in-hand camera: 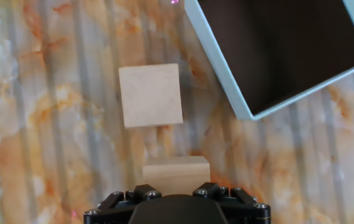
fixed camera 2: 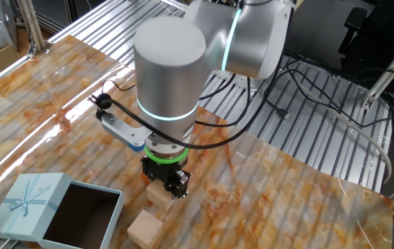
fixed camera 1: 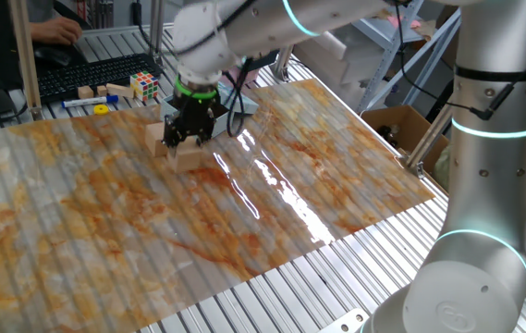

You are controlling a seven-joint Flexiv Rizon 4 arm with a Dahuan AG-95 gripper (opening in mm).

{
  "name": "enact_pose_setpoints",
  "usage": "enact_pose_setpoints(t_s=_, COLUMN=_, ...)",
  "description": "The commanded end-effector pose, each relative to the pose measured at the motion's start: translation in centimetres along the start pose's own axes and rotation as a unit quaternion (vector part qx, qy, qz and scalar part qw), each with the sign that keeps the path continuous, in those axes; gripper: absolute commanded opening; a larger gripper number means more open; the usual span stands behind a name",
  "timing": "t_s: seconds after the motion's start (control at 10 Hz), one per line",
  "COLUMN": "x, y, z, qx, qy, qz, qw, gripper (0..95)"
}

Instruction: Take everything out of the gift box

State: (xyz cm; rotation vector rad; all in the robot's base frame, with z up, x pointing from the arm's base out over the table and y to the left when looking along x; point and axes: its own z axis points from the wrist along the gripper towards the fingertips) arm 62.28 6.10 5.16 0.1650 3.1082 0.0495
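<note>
The black two-finger gripper (fixed camera 2: 171, 182) is low over the marbled orange-and-white table mat (fixed camera 2: 300, 200), with a plain pale tan wooden block (in-hand camera: 176, 173) directly at its fingertips; whether the fingers are clamped on this block or slack around it cannot be told, since the gripper body hides them in the hand view and they are too small in both fixed views. The block seems to rest on the mat. Just beside it lies a second pale tan wooden block (in-hand camera: 150, 95), apart from the gripper and flat on the mat. Near both stands the small pale blue-grey cardboard gift box (fixed camera 2: 114, 207), its dark inside showing and its ribboned lid (fixed camera 2: 32, 200) folded open alongside. At the table's far edge sit a multicoloured Rubik's cube (fixed camera 1: 144, 86) and small wooden cubes (fixed camera 1: 85, 92).
</note>
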Motion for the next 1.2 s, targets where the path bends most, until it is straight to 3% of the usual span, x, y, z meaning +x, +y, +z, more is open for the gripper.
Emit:
enact_pose_setpoints(t_s=0.1, x=-0.1, y=0.0, z=0.9, qx=-0.002, qy=0.000, qz=-0.005, qw=1.0000, gripper=0.0)
enact_pose_setpoints(t_s=0.4, x=-0.2, y=-0.2, z=2.0, qx=-0.001, qy=-0.003, qz=-0.015, qw=0.9999, gripper=0.0)
enact_pose_setpoints(t_s=0.5, x=-0.1, y=-0.1, z=2.0, qx=-0.003, qy=0.003, qz=-0.016, qw=0.9999, gripper=0.0)
enact_pose_setpoints(t_s=0.6, x=-0.1, y=0.0, z=1.9, qx=-0.006, qy=0.000, qz=-0.015, qw=0.9999, gripper=0.0)
enact_pose_setpoints(t_s=0.8, x=0.1, y=0.4, z=1.5, qx=-0.004, qy=-0.001, qz=-0.004, qw=1.0000, gripper=38.0)
enact_pose_setpoints(t_s=1.2, x=0.2, y=0.5, z=1.6, qx=-0.005, qy=0.000, qz=0.002, qw=1.0000, gripper=38.0)
